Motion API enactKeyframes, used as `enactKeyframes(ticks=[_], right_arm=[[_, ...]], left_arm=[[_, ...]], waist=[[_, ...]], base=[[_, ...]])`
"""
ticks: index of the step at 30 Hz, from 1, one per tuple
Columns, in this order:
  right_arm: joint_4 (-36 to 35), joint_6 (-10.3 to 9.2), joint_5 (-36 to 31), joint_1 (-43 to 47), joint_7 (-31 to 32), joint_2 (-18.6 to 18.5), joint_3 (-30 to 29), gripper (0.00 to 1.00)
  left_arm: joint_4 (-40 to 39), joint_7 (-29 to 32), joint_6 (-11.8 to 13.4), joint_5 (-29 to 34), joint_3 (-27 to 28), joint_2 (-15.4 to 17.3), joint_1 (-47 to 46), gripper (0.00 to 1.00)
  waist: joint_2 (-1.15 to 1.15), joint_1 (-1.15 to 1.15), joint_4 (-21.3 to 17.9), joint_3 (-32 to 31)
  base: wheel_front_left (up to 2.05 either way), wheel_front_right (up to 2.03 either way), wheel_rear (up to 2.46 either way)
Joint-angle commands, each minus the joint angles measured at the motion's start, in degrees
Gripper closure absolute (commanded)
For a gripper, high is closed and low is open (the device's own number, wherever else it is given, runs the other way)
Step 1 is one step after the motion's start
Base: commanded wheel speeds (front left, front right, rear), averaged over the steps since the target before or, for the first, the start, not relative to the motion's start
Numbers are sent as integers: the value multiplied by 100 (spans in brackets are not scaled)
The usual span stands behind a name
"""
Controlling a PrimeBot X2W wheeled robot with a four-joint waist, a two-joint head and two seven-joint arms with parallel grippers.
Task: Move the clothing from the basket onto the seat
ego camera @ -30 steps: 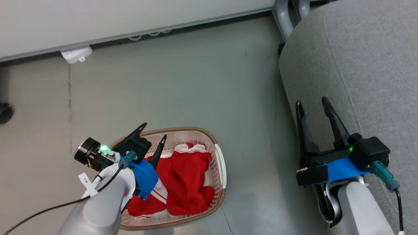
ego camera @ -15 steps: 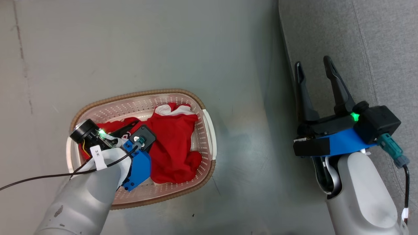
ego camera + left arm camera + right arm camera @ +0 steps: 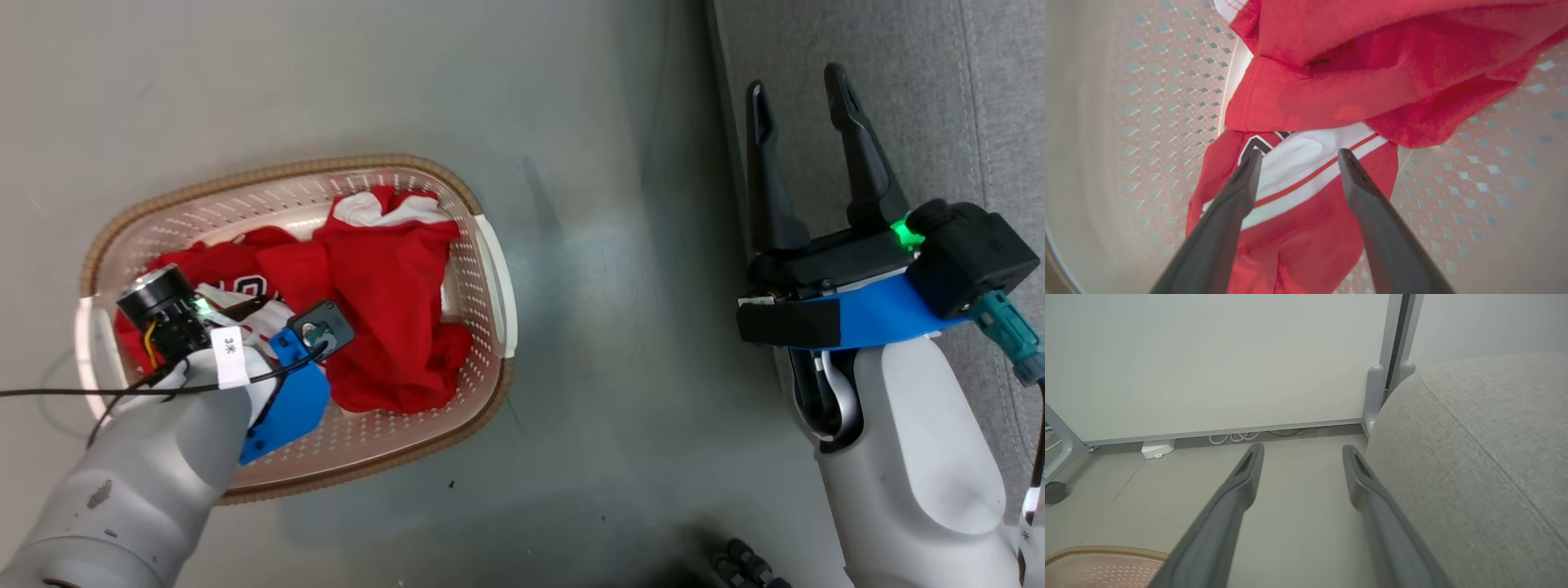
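Observation:
The cream basket with a brown rim stands on the floor at the left. Inside lie two red garments: a plain red one on the right and a jersey with white lettering on the left. My left arm reaches down into the basket. In the left wrist view my left gripper is open, its fingertips just over the jersey's white striped panel, with the plain garment beyond. My right gripper is open and holds nothing, beside the grey seat's rounded edge.
A pale partition panel stands beyond the floor, with a white power block and looped cables at its foot. A caster wheel sits at the far left. The basket rim shows at the lower left.
The head camera has tilted down. My left gripper has gone from above the basket's rim down into it, over the jersey. The right gripper stays open beside the seat.

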Motion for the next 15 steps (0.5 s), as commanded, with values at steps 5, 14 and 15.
enactKeyframes(ticks=[5,14,15], right_arm=[[-113,-4,26,-231,-6,-7,6,0],[-227,-4,-23,-399,-6,-8,-32,0],[-238,-4,-25,-399,-6,-7,-37,0]], left_arm=[[25,251,8,-132,-485,238,-318,0],[32,599,7,-386,-1073,338,-748,0],[34,685,7,-436,-1122,358,-748,0]], waist=[[0,-1,-154,475],[0,-1,-172,983],[0,-1,-171,1023]], base=[[0,0,0],[0,0,0],[0,0,0]])
